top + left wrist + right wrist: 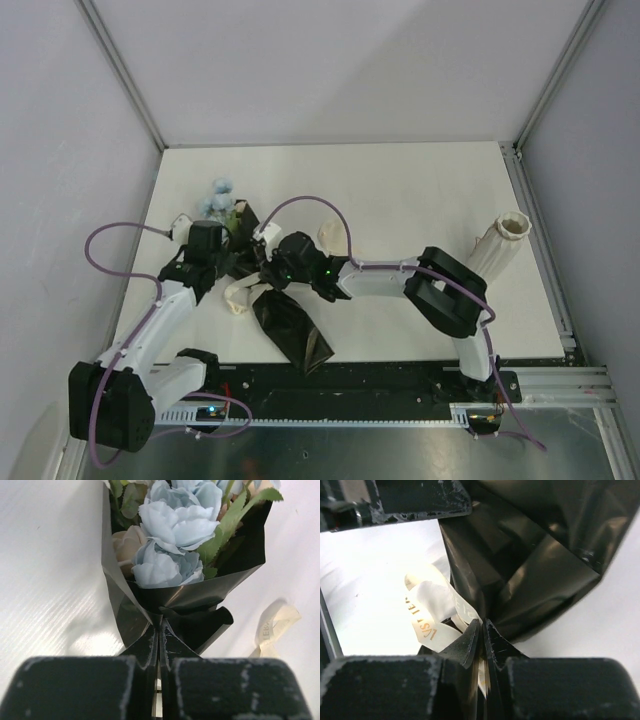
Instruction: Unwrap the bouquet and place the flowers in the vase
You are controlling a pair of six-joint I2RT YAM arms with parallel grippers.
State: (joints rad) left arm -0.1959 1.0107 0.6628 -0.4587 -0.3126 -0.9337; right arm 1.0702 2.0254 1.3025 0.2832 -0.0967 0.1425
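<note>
Two claws meet on the bouquet [285, 325], which lies on the table [400, 190] left of centre in the top view. Its blooms point to the upper left and its black tail runs down toward the lower middle of the frame.

In the left wrist view the left claw [160, 642] sits at the lower middle. Its fingers are pressed together on a fold of black paper [200, 625] at the bouquet's waist. Just above, the flowers [175, 520] fill the top of that frame: pale blue blooms, a cream one at their left, and green leaves at the right, all cupped in the paper. A cream loop [275, 622] lies on the table at the right edge of the same view, apart from the bouquet.

In the right wrist view the right claw [481, 637] is nearly closed. A sliver of ribbon [432, 607] is caught between its fingers, and their tips rest against the black paper. The rest of the ribbon, cream with printed letters, bunches at centre left. The paper spreads across the upper right.

The vase [500, 245] is at the right of the table in the top view, well apart from the bouquet and both claws. Its round mouth faces the upper right.
</note>
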